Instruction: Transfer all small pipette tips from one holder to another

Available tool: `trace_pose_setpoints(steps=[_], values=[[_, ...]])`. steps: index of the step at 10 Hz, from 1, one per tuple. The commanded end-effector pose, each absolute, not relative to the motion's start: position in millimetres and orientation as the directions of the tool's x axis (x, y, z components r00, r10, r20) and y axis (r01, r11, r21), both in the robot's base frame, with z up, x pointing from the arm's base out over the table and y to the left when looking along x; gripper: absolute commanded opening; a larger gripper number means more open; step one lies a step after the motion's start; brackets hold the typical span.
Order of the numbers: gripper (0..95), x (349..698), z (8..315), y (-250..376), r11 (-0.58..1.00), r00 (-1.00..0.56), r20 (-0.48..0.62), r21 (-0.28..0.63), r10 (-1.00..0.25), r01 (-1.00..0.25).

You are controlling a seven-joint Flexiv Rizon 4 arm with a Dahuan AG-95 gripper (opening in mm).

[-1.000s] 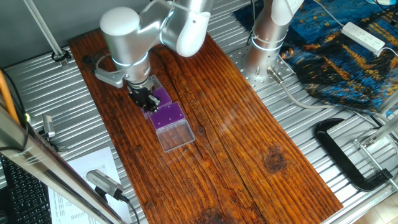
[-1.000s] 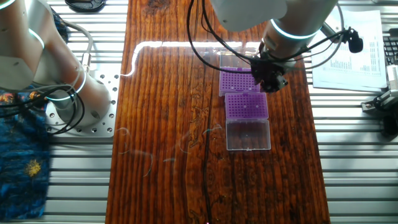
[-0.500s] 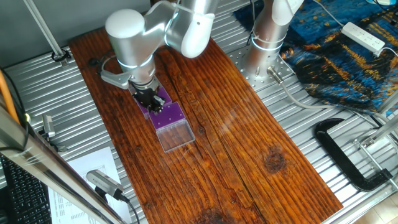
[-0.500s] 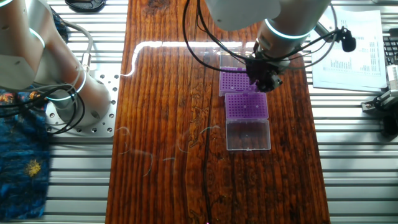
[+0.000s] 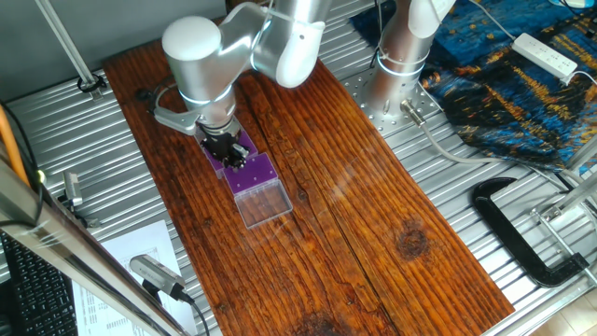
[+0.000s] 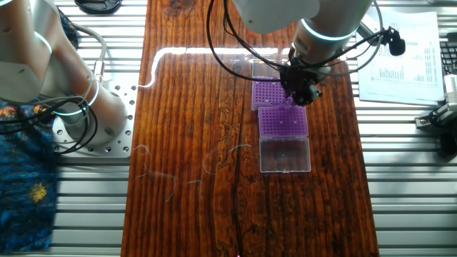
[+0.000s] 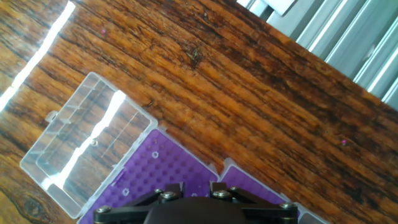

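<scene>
1. Small pipette tips (image 7: 155,154) show as pale dots scattered in the purple hole grid of the near holder (image 6: 283,121).
2. Its clear lid (image 7: 87,143) lies open on the wooden table (image 6: 193,107).
3. Gripper (image 6: 300,91) hangs over the far holder (image 6: 270,92); finger gap hidden.

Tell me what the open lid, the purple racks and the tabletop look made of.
The open lid looks like clear glossy plastic: the wood shows through and light streaks glare on it. The purple racks seem matte opaque moulded plastic, given their even hole grids. The tabletop appears to be dark varnished wood, with grain, knots and sheen.
</scene>
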State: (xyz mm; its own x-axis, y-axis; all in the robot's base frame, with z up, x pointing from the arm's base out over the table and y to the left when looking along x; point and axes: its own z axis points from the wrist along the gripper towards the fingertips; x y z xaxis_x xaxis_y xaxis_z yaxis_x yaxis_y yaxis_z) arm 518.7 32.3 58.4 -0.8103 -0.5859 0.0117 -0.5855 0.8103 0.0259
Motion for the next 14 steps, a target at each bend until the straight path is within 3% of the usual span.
trace_pose_setpoints(steps=[1, 6, 7, 14], values=[[0.0, 517.5, 58.2, 32.0, 0.812, -0.812, 0.017, 0.019, -0.583, -0.583], [0.0, 516.4, 58.1, 31.7, 0.812, -0.812, 0.013, 0.023, -0.583, -0.583], [19.0, 516.4, 58.5, 31.6, 0.808, -0.808, 0.013, 0.022, -0.59, -0.589], [19.0, 515.2, 56.0, 31.5, 0.803, -0.803, 0.016, 0.021, -0.596, -0.595]])
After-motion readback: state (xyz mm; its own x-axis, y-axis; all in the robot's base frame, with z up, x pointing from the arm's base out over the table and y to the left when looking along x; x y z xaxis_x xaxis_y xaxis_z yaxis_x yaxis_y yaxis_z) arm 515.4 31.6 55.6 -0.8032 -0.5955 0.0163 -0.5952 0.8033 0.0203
